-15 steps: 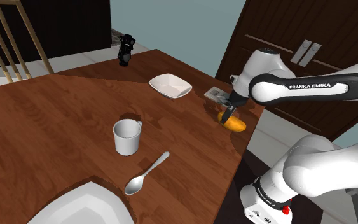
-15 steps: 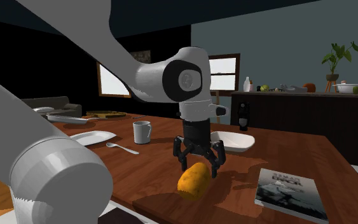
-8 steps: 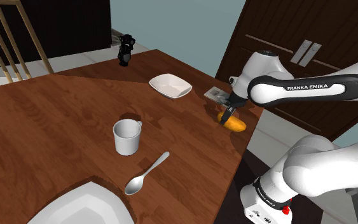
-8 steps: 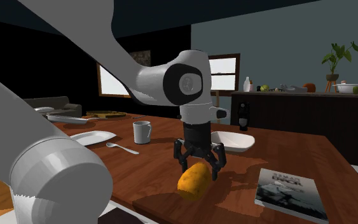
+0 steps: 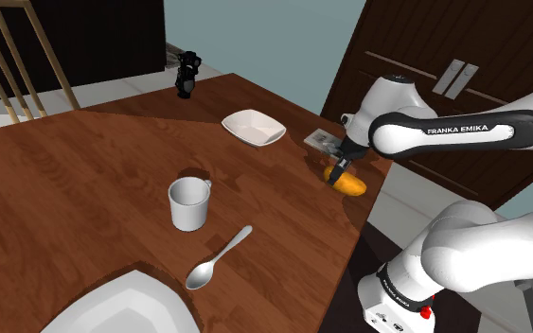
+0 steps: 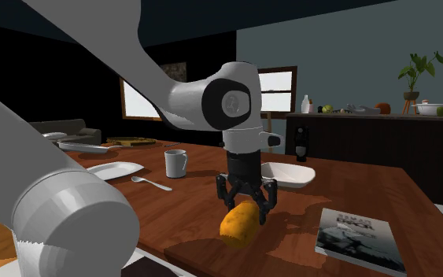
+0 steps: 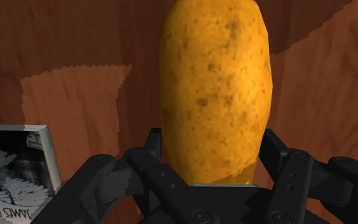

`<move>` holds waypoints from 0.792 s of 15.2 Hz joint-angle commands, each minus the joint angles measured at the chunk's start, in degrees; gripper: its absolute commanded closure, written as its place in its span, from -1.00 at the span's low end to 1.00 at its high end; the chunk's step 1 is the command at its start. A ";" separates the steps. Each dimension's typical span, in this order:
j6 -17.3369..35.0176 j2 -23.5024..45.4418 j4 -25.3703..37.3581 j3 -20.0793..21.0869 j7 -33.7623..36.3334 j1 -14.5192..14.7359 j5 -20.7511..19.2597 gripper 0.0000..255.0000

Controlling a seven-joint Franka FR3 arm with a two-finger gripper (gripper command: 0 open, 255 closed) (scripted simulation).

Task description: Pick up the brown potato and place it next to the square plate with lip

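As the white Franka arm bends over the edge of the wooden counter (image 5: pixel 84 180) nearest its stand, the black gripper (image 6: pixel 245 206) points straight down and its fingers (image 7: pixel 284 168) are clamped on the flanks of the potato (image 6: pixel 239 223). The potato is orange-brown with dark speckles, and it lies low against the wood, apparently resting on it. Seen from the wrist, the fingers grip the end of the potato nearest the hand, and the rest of it stretches away from the gripper across the grain. A book (image 6: pixel 355 232) with a black-and-white cover lies flat just beside the potato. The white square plate (image 5: pixel 254 127) sits beyond the book in the shoulder view, up and to the left, apart from both (its raised lip shows clearly in the second exterior view). Farther along the counter stand a white mug (image 5: pixel 189 203) and a metal spoon (image 5: pixel 217 258), with a large white plate (image 5: pixel 122 307) at the shoulder view's bottom edge. A small black bottle-like object (image 5: pixel 188 74) stands at the far corner, near a wooden chair (image 5: pixel 13 57).
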 commanded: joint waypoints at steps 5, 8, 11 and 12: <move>-2.11 -1.08 0.96 0.21 -0.12 0.05 0.23 1.00; -5.09 -2.46 2.57 0.53 -0.26 0.19 0.61 1.00; -7.95 -3.60 4.29 0.84 -0.40 0.32 0.97 1.00; -8.87 -3.94 4.88 0.94 -0.44 0.37 1.09 1.00</move>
